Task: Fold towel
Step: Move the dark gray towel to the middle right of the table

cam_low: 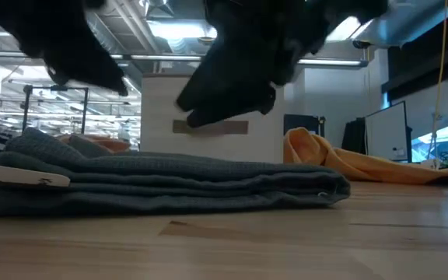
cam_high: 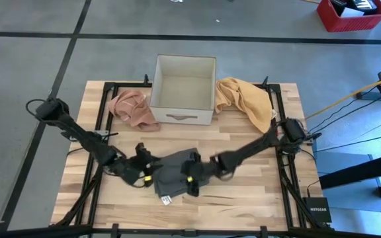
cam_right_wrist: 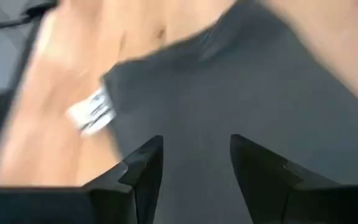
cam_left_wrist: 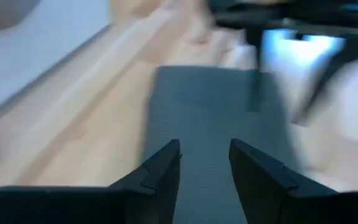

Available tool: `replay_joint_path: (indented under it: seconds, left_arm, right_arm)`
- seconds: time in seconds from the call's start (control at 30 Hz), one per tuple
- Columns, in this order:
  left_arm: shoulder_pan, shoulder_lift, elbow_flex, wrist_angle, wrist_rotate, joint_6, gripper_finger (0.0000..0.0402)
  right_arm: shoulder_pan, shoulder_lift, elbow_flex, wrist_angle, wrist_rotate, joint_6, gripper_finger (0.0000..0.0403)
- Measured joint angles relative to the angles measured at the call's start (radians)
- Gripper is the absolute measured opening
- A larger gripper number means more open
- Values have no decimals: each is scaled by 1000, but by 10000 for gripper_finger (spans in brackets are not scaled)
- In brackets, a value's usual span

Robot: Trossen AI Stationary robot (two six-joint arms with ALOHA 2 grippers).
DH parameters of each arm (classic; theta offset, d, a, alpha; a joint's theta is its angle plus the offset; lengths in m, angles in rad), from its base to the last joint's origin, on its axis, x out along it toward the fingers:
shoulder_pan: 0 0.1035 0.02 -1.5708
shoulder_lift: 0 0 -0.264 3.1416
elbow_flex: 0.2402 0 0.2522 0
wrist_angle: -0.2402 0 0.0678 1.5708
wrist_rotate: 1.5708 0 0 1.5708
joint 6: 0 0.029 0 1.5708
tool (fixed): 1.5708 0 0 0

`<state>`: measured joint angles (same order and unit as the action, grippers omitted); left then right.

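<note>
Towel: dark grey waffle-weave cloth towel (cam_high: 174,173), folded into a flat stack of layers, lying on the light wooden tabletop (cam_high: 243,198) near its front-centre, between the two grippers. White care label (cam_high: 166,199) sticks out at its front edge.
Low view: folded layers (cam_low: 169,183) lie flat on the wood, label end at picture left.
Left gripper (cam_high: 148,165): at the towel's left edge, low over it. Jaws released, fingers (cam_left_wrist: 160,171) apart with towel cloth showing between them, nothing grasped.
Right gripper (cam_high: 192,177): over the towel's right part. Jaws released, fingers (cam_right_wrist: 145,168) spread above the grey cloth, nothing grasped. Label visible just beyond them (cam_right_wrist: 92,112).
Box: open white cardboard box (cam_high: 184,82) at the back-centre of the tabletop, well apart from the towel.
Pink cloth: crumpled salmon-pink cloth (cam_high: 132,109) touching the box's left side.
Yellow cloth: crumpled mustard-yellow cloth (cam_high: 247,99) against the box's right side.
Floor: red plastic crate (cam_high: 352,14) on the floor, far right corner.
</note>
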<state>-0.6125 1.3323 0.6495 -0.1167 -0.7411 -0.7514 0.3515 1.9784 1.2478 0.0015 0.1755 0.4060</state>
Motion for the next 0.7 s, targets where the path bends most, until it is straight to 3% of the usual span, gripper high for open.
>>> replay_joint_path:
  seconds: [0.07, 0.2, 0.37, 0.47, 0.7]
  left_arm:
    - [26, 53, -2, -33, 0, -8, 131]
    - [63, 163, -2, -63, 66, -26, 131]
    - [91, 258, -2, -152, 159, -86, 131]
    - [94, 269, 4, -192, 197, -148, 131]
    - [84, 186, 54, -226, 273, -115, 131]
  right_arm:
    - [25, 45, -29, 107, 107, -13, 188]
    - [49, 135, -47, 196, 110, -22, 188]
    - [83, 162, -40, 137, 115, -55, 188]
    - [87, 156, -39, 103, 119, -75, 188]
    - [87, 69, -46, -74, 97, -98, 188]
